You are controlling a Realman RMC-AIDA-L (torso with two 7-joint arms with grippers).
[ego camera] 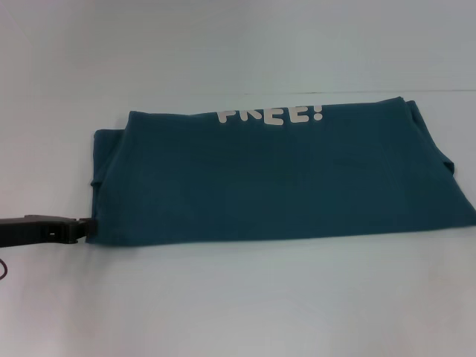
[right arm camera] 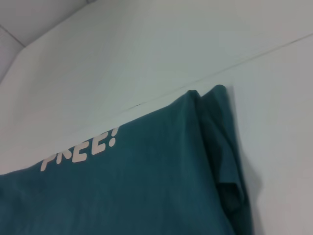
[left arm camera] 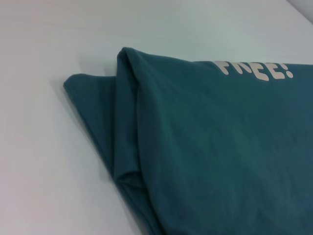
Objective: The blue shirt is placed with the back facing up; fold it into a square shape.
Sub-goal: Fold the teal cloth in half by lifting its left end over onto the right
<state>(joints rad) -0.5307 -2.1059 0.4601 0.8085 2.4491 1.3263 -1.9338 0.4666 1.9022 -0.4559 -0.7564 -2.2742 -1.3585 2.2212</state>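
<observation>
White "FREE!" lettering stands on the blue shirt [ego camera: 282, 178].

Teal-blue shirt [ego camera: 282, 178] folded into wide rectangle, white "FREE!" lettering up

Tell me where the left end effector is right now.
In the head view, the left end effector sits low on the robot's left, at the near left corner of the folded blue shirt on the white table.

Slim black left tool [ego camera: 88, 227], dark cable [ego camera: 4, 269]
</observation>
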